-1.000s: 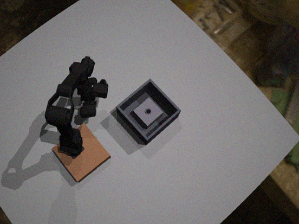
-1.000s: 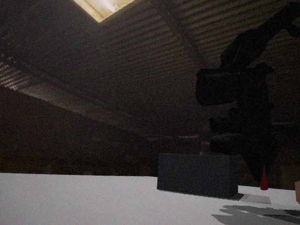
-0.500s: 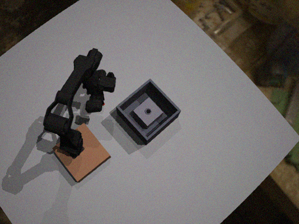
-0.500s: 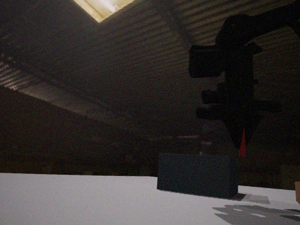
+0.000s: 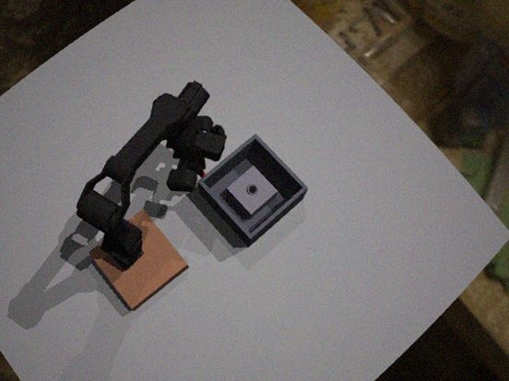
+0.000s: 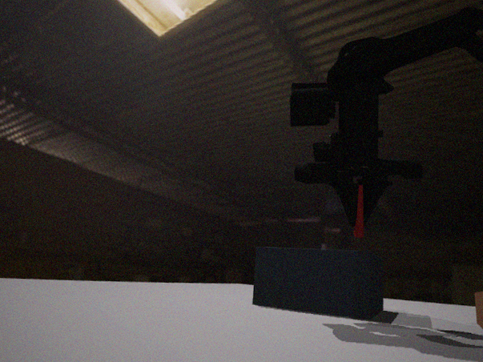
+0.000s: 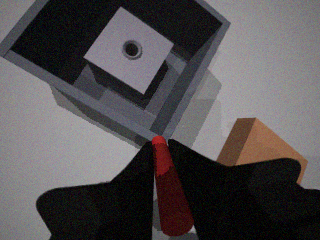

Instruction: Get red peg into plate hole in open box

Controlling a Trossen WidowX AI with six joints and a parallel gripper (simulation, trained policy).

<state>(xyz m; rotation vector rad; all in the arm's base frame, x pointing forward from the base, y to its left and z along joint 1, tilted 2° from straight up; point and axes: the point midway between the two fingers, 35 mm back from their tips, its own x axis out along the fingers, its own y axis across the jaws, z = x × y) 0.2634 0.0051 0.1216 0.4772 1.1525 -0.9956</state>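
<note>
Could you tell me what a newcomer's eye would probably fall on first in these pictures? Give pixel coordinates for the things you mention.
Most likely the red peg [image 6: 359, 213] [image 7: 167, 185], the brightest color near the arm, held between the dark fingers of the gripper [image 6: 357, 223] [image 7: 161, 142]. Next might come the open box [image 5: 223, 216] [image 6: 318, 281] [image 7: 95, 97], with a pale plate [image 5: 241, 194] [image 7: 110, 57] inside it. The orange slab [image 5: 159, 267] [image 6: 482, 309] [image 7: 272, 142] under the arm's base also stands out.

Blk arm [image 5: 136, 149] [image 6: 425, 48], matte w/ chunky rounded joints, blk claw [image 5: 185, 163] [image 6: 357, 225] [image 7: 161, 142] w/ tapered fingers.
</note>
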